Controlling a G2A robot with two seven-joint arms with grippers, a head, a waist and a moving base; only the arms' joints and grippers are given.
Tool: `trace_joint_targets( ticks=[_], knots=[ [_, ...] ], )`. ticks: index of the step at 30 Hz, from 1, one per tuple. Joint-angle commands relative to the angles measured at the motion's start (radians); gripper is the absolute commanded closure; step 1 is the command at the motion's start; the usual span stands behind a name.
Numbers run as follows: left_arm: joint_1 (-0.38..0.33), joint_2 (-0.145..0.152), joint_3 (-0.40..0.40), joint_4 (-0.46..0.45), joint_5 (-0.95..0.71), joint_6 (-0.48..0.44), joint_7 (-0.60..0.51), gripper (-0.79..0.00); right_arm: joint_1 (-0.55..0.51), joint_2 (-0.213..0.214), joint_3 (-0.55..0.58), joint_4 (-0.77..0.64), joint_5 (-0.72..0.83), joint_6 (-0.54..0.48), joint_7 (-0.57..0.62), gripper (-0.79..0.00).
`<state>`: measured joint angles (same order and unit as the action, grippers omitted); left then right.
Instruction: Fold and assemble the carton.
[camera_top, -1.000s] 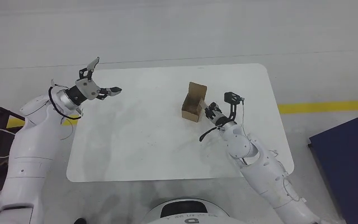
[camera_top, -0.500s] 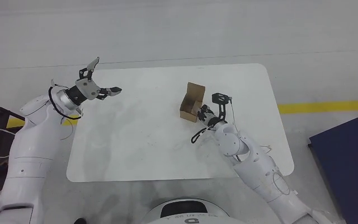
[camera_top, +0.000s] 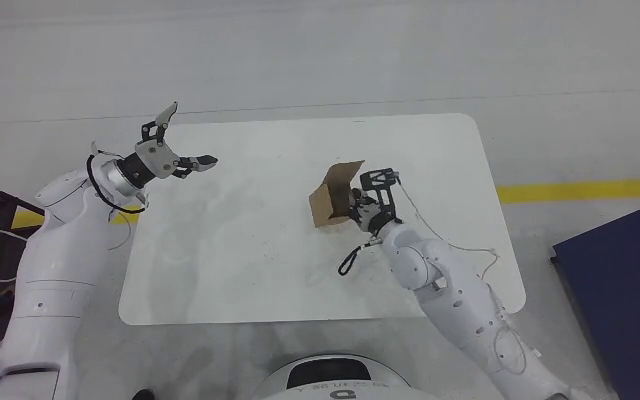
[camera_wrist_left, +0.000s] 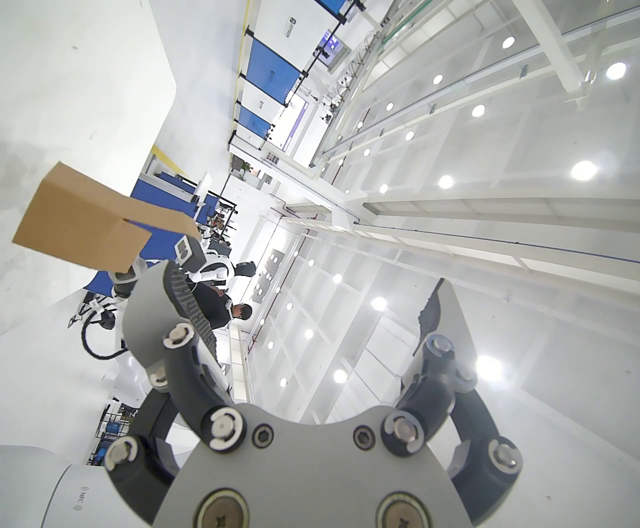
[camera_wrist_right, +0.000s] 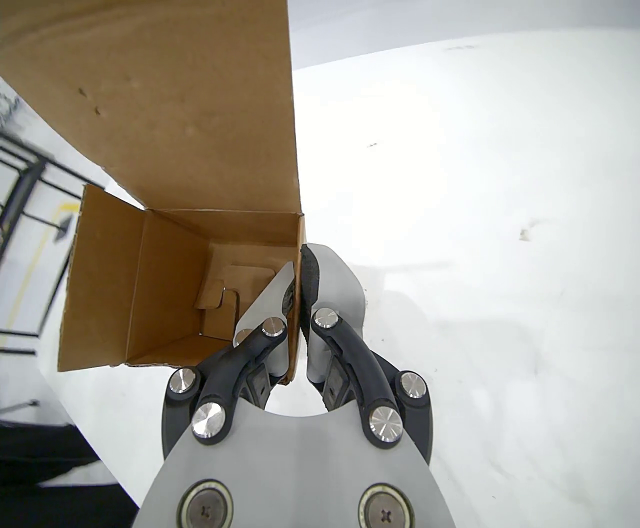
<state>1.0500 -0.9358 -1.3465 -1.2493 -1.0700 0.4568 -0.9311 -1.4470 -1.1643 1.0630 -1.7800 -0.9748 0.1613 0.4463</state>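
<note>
White table (camera_top: 250, 260), grey floor (camera_top: 300, 60), yellow stripe (camera_top: 570, 190), right claw (camera_wrist_right: 299, 275) gripping carton (camera_top: 326, 202)

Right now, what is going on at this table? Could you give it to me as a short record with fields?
Box: brown cardboard, open, lid flap standing up, on the right half of the table
Inside: bottom flaps folded in
Right pincer: shut on one wall of the box, one finger inside, one outside
Left pincer: open, holding nothing, above the far left corner
Table: white, rounded corners
Work left: lid not yet closed
</note>
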Motion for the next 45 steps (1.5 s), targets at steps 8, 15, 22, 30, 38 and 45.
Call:
trace_joint_targets(
  ticks=[8,15,22,30,38,45],
  knots=[
    [0.000,0.000,0.000,0.000,0.000,0.000,0.000,-0.785,-0.089,0.025,0.039,-0.146,-0.238,0.003,0.230,0.000],
    [0.000,0.000,0.000,0.000,0.000,0.000,0.000,-0.785,-0.078,0.005,0.040,-0.144,-0.079,0.090,0.197,0.000],
    [0.000,0.000,0.000,0.000,0.000,0.000,0.000,-0.785,-0.055,-0.020,0.026,-0.096,0.065,0.172,0.115,-0.406],
    [0.000,0.000,0.000,0.000,0.000,0.000,0.000,-0.785,-0.096,-0.031,0.091,-0.073,0.326,0.088,0.001,-0.443],
    [0.013,0.009,0.051,-0.040,0.211,0.011,0.023,-0.785,-0.118,-0.042,0.194,0.086,0.649,-0.199,-0.208,-0.382],
    [-0.089,-0.013,0.297,-0.024,0.559,-0.033,-0.118,-0.785,-0.108,-0.051,0.176,0.214,0.742,-0.448,-0.263,-0.366]
  ],
)
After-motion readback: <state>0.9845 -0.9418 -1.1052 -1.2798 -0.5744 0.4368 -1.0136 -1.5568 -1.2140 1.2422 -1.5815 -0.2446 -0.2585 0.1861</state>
